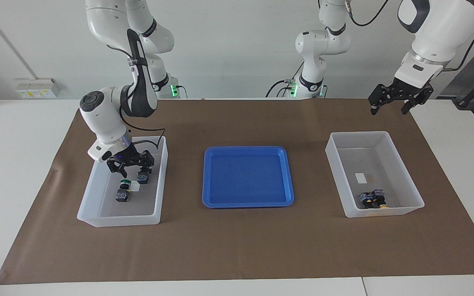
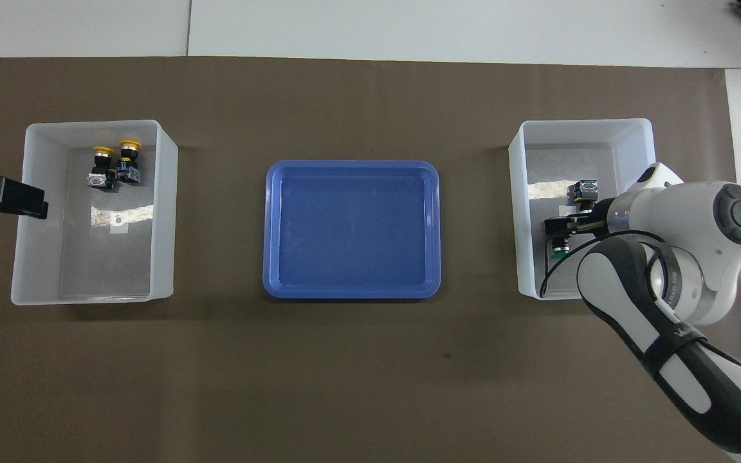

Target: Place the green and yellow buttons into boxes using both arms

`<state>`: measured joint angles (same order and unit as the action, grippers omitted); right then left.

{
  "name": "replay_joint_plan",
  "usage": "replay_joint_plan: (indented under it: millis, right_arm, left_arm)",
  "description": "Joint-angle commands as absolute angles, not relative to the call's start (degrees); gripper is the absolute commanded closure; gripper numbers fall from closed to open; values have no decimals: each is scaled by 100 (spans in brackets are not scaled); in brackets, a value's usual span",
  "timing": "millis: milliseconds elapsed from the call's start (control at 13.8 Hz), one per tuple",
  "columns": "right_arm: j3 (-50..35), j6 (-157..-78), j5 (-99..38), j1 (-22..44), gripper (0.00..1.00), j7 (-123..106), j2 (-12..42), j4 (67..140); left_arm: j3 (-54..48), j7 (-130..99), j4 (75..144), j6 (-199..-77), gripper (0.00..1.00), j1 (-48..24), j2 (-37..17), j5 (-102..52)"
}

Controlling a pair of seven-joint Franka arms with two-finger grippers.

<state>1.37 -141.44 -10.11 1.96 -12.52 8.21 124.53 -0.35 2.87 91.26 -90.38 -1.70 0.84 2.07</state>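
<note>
Two green buttons lie in the box at the right arm's end, one with its green cap showing and one beside it. My right gripper is low inside this box, right over them, with its fingers spread and nothing between them. In the overhead view this box holds one button and a green cap beside the right gripper. Two yellow buttons lie together in the other box, also seen from overhead. My left gripper hangs open and empty, raised by that box's outer rim.
A shallow blue tray sits between the two boxes on the brown mat, with nothing in it. It also shows in the overhead view. White table surface surrounds the mat.
</note>
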Motion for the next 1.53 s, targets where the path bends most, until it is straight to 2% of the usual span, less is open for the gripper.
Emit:
replay_joint_plan:
  millis: [0, 436, 945, 1091, 1455]
  right_arm:
    - [132, -13433, -1047, 220, 0, -671, 502, 12034]
    - [141, -11096, -290, 220, 0, 526, 378, 10312]
    - [167, -9170, -193, 132, 0, 1222, 71, 8949]
    - [176, -8957, -202, 1, 0, 1108, -183, 8903]
    - [150, -8728, 8, 17, 0, 703, -334, 9070]
  left_arm:
    - [-70, 351, 9272, -9211, 0, -105, 202, 264]
    - [-70, 334, 9308, -9334, 0, -105, 211, 264]
    - [-70, 308, 9316, -9316, 0, -106, 211, 264]
    - [-70, 299, 9316, -9299, 0, -106, 211, 255]
    - [-62, 290, 9316, -9272, 0, -97, 211, 149]
